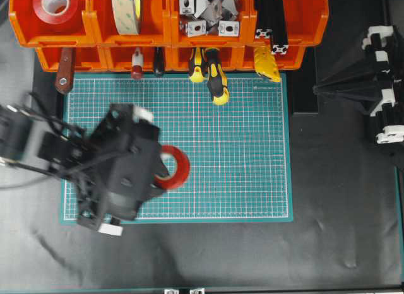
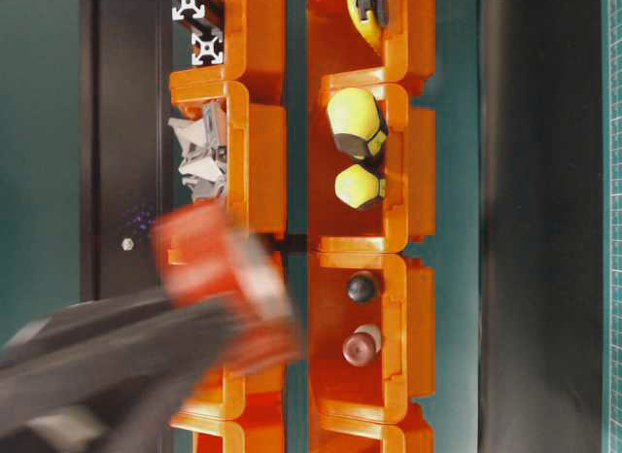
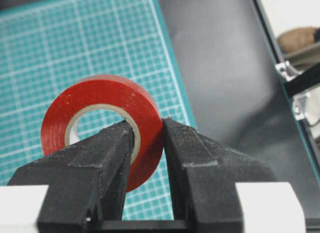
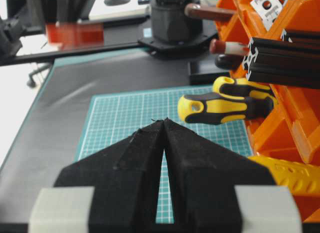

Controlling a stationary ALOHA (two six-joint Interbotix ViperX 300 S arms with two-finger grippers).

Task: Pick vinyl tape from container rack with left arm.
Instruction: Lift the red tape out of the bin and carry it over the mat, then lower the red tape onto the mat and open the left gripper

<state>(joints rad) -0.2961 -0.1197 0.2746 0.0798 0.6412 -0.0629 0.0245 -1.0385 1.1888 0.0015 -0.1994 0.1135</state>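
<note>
Where the left arm (image 1: 69, 161) blurs over the green cutting mat (image 1: 240, 149), its bulk hides most of the left gripper (image 3: 148, 124), whose fingers clamp the wall of the red vinyl tape (image 3: 102, 123) above the mat, clear of the orange container rack (image 1: 170, 29). At far right, the right gripper (image 4: 164, 124) shows fingertips pressed together, holding nothing.

Black tabletop (image 1: 328, 199) under green cutting mat (image 1: 240, 149) and orange container rack (image 1: 170, 35)
</note>
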